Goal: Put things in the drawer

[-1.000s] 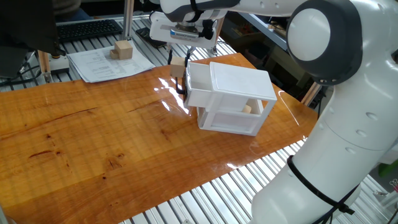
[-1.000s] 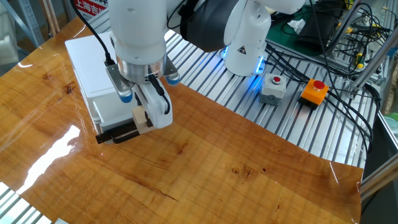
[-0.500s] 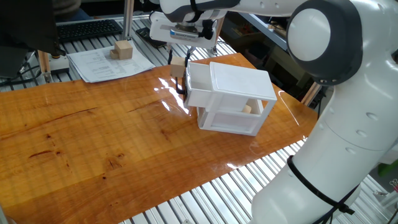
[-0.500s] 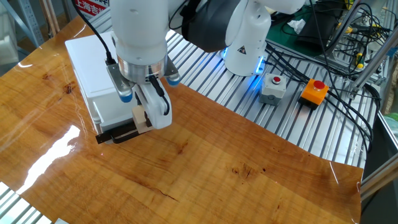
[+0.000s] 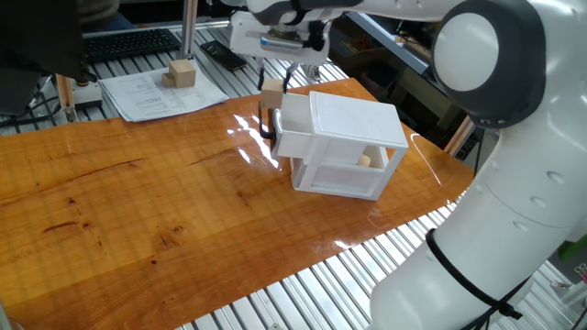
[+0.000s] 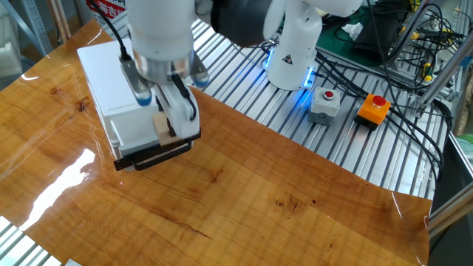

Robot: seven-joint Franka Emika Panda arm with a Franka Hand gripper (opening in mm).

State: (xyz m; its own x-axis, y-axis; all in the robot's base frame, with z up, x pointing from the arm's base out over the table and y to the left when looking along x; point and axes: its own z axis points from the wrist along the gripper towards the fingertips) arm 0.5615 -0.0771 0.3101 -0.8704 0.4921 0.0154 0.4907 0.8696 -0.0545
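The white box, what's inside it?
One small wooden cube shows through the white box's open lower part. The drawer's inside is only partly visible.

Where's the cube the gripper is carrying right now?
The cube is pinched in the gripper, lifted just above the front of the drawer, over its black handle.

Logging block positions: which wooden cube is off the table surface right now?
The cube gripped in the end effector, raised over the pulled-out drawer. One other cube sits on the papers; another lies inside the cabinet.
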